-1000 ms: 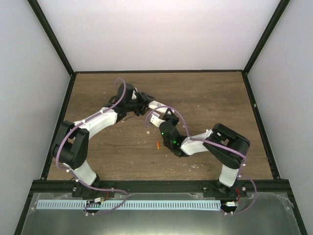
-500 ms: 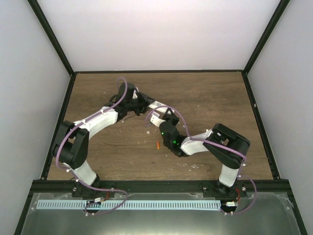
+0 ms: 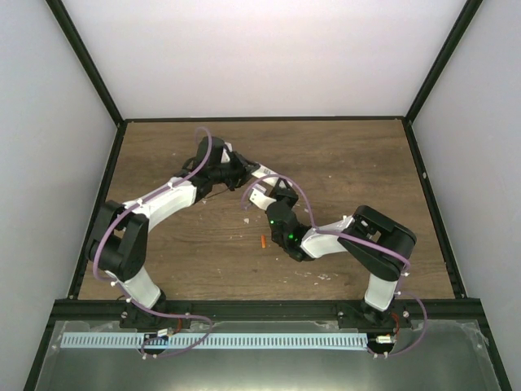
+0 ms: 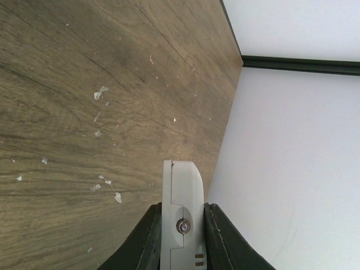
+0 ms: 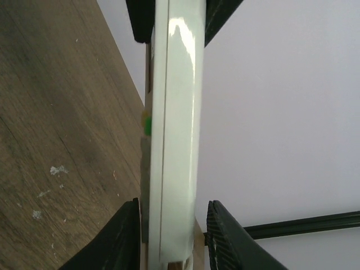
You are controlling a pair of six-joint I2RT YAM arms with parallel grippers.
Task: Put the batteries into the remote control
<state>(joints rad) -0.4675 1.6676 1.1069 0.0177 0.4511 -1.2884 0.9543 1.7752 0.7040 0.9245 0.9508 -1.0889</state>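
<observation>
The left gripper [image 4: 181,207] clamps the remote control [image 4: 181,185] by one end; the right gripper [image 5: 173,205] straddles the other, though I cannot tell whether it grips. A battery [image 3: 263,242] lies on the bench [image 3: 350,163] on the near side of the right gripper.

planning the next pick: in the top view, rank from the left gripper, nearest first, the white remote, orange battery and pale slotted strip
1. white rectangular remote control, held in the left gripper
2. thin orange battery, on the wooden table, nearside
3. pale slotted strip, along the near edge
</observation>
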